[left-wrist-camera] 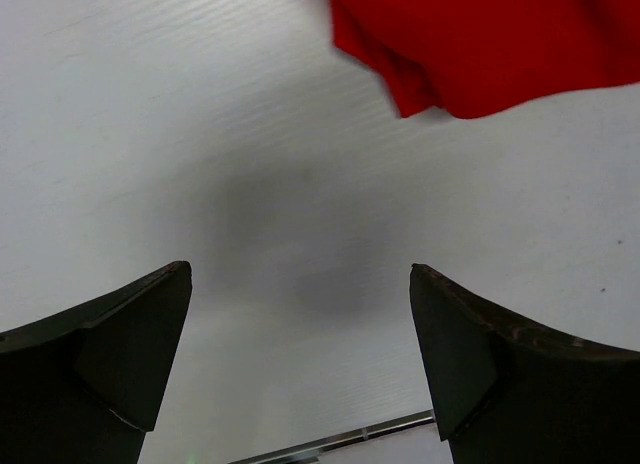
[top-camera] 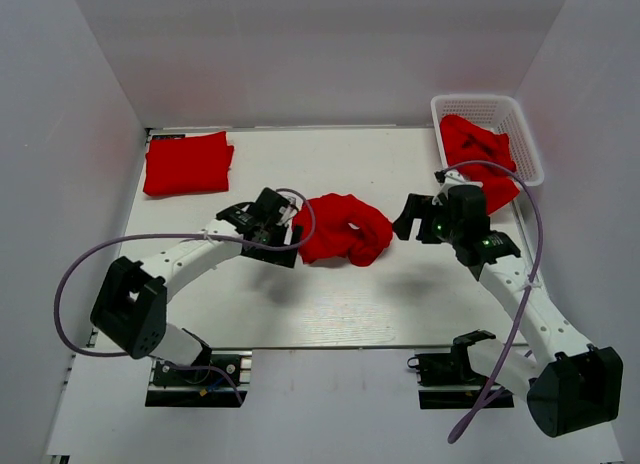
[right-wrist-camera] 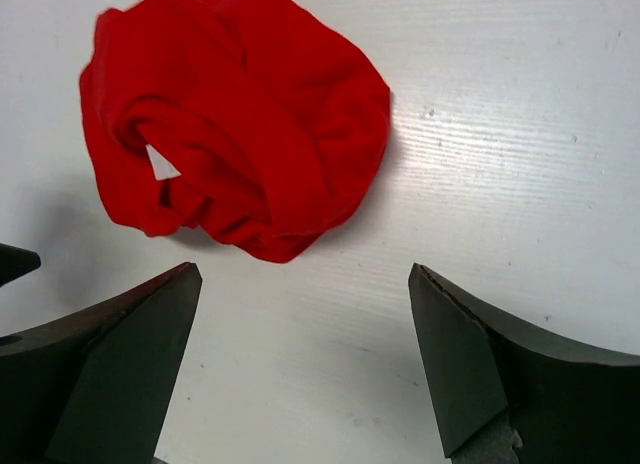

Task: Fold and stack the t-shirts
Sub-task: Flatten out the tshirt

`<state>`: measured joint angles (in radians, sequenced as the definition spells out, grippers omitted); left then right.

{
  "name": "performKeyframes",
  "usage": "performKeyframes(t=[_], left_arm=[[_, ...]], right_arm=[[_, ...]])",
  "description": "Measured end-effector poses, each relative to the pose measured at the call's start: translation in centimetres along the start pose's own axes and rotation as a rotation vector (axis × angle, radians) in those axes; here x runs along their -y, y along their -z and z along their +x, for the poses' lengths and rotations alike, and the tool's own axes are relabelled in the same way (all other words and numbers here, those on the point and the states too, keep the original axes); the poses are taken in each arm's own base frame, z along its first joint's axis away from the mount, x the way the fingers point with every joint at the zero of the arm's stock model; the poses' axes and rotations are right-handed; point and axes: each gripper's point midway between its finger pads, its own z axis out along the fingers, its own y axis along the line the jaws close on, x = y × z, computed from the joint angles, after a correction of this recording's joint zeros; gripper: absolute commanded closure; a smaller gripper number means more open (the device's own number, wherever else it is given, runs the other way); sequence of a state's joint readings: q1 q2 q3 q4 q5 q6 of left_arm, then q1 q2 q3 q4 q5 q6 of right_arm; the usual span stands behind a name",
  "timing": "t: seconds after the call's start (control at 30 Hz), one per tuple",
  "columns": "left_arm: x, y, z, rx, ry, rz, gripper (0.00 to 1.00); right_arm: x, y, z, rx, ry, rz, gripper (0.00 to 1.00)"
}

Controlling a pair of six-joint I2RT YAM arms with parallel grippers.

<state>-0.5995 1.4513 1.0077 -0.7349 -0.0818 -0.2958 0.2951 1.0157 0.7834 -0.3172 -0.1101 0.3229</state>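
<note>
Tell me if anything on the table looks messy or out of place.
One red t-shirt lies crumpled in a heap mid-table, between the open left gripper and right gripper, unlike the folded t-shirt at the far left corner. More red cloth sits loosely bunched in the white basket.

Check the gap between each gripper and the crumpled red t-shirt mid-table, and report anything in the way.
Nothing visible blocks either one. The left gripper and the right gripper are both open, and only bare white table lies between each of them and the crumpled red t-shirt.
</note>
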Motion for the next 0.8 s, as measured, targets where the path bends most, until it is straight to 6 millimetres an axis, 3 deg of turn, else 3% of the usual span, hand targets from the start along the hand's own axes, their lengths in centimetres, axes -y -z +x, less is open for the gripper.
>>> performKeyframes(t=[0.3, 0.53, 0.7, 0.77, 0.8], left_arm=[[4.4, -2.6, 0.9, -0.027, -0.128, 0.071, 0.00], [6.2, -4.6, -1.1, 0.037, -0.124, 0.113, 0.00], [6.9, -6.9, -1.3, 0.027, -0.138, 0.125, 0.00], [7.0, -7.3, -1.4, 0.029, -0.137, 0.124, 0.02], [6.9, -7.4, -1.4, 0.028, -0.137, 0.121, 0.08]], right_arm=[[0.8, -0.6, 3.6, -0.086, -0.012, 0.000, 0.10], [0.4, -2.0, 5.8, -0.142, -0.012, -0.064, 0.10], [1.0, -3.3, 6.8, -0.188, -0.021, -0.054, 0.10], [1.1, -3.8, 6.9, -0.194, -0.022, -0.052, 0.10], [1.1, -4.1, 7.0, -0.197, -0.023, -0.052, 0.10]])
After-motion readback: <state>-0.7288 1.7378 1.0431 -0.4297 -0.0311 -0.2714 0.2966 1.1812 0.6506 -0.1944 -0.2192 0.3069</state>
